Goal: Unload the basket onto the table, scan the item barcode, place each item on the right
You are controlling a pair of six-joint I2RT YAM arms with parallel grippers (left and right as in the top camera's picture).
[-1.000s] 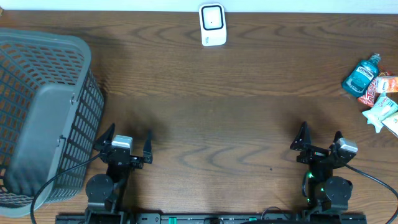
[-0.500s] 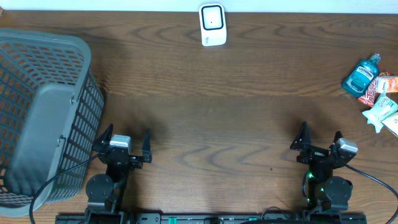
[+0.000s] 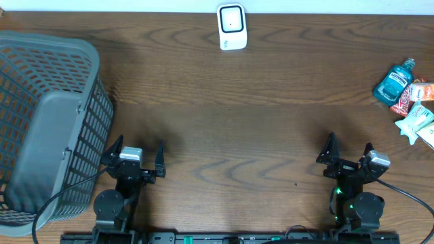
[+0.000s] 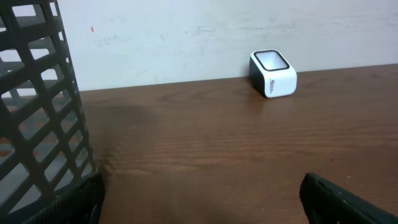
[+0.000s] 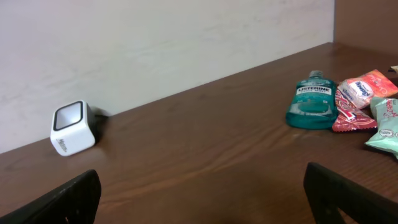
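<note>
A white barcode scanner (image 3: 232,27) stands at the back middle of the table, seen also as the scanner (image 4: 273,73) in the left wrist view and the scanner (image 5: 73,128) in the right wrist view. At the far right lies a pile of items: a teal mouthwash bottle (image 3: 394,81), the same bottle (image 5: 313,101), and snack packets (image 3: 415,108). My left gripper (image 3: 137,154) is open near the front left, with only bare table between its fingers. My right gripper (image 3: 349,152) is open near the front right, nothing in it.
A large grey mesh basket (image 3: 47,122) fills the left side, close beside my left gripper; its wall (image 4: 37,112) shows in the left wrist view. A pale wall runs behind the table's back edge.
</note>
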